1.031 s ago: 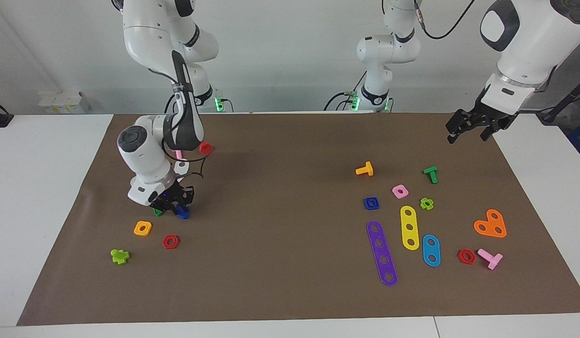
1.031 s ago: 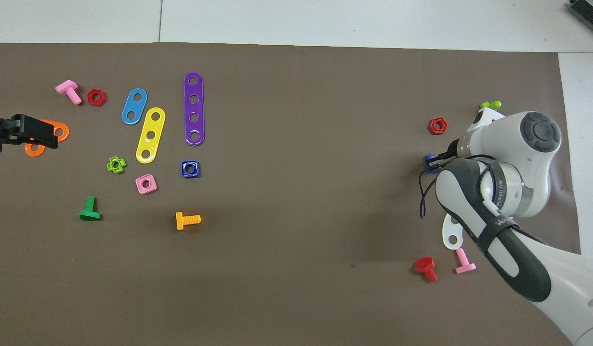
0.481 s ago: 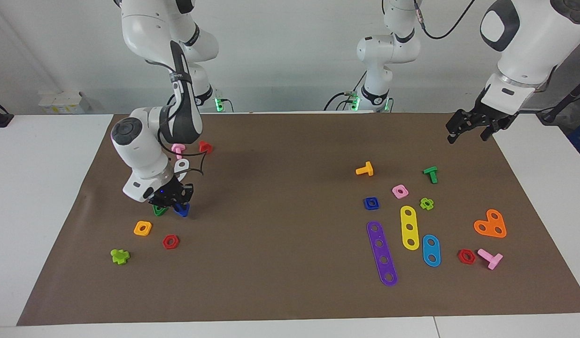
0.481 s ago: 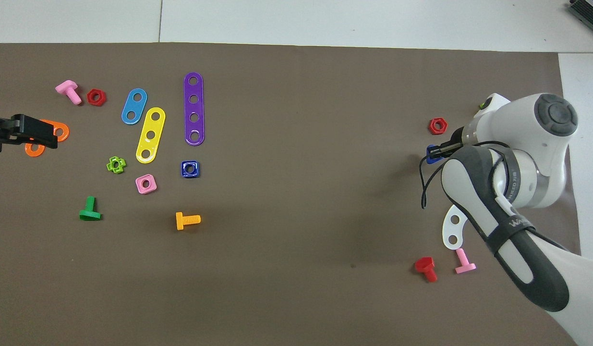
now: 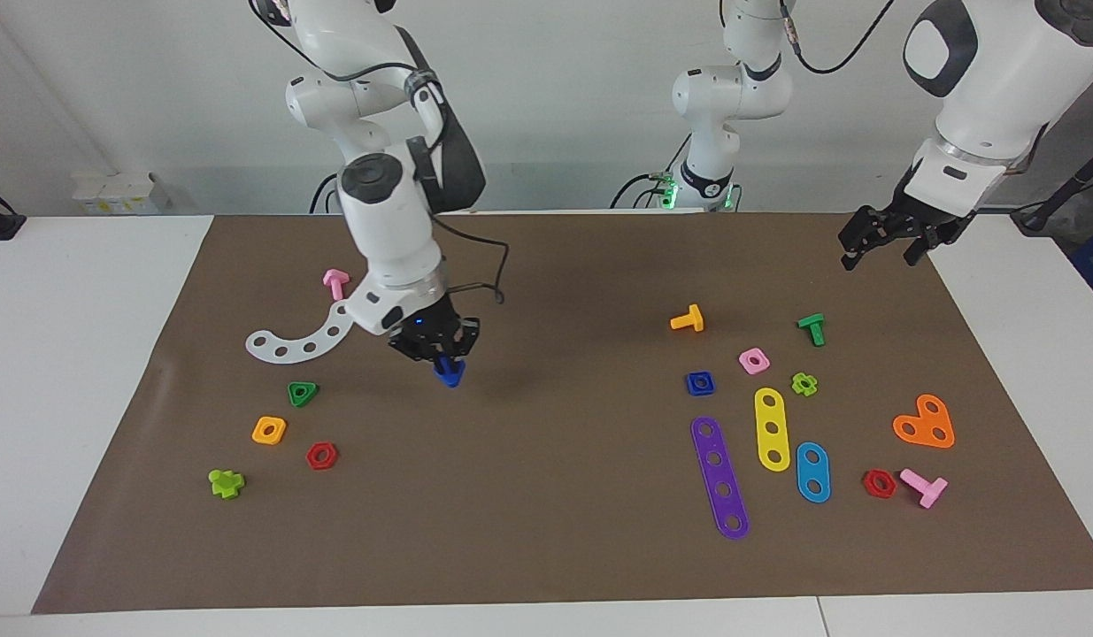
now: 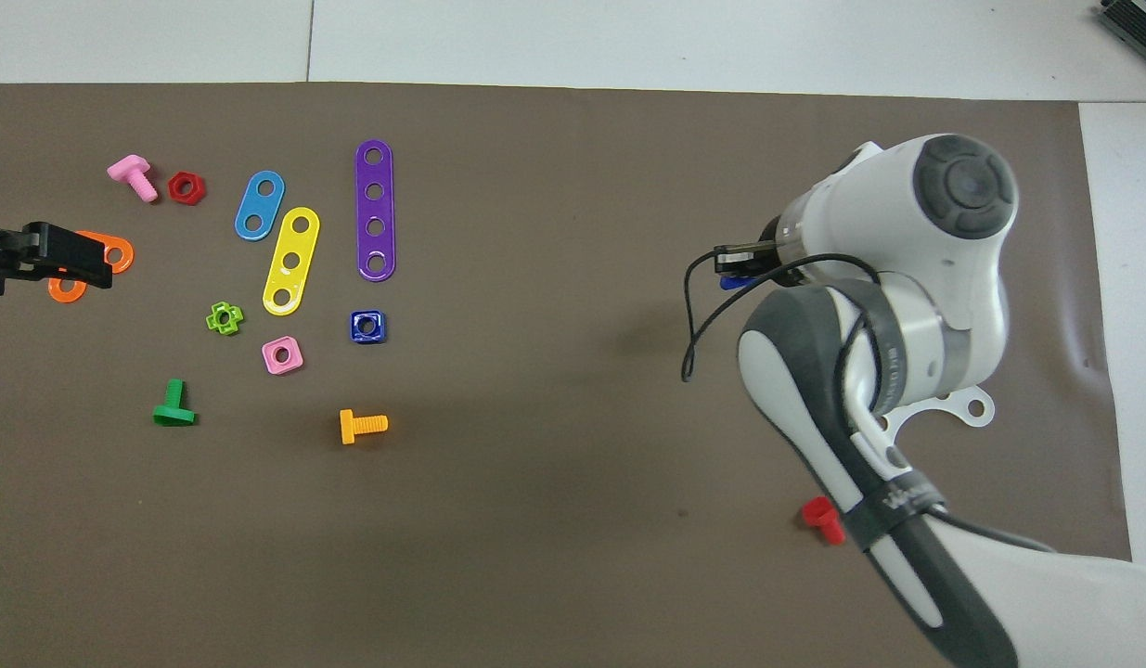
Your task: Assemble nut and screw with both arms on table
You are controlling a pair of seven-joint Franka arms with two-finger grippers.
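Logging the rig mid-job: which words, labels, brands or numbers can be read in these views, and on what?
Right arm, dark band: white lettering, too blurred to read.
No text on the toy parts, the brown mat, the screw in the right gripper, or the waiting left gripper.

A robotics lab is indicated: two white arms (image 5: 396, 221) are mounted at a white table (image 5: 86, 354) against bare walls, with cabling and a brown mat (image 5: 555, 548).
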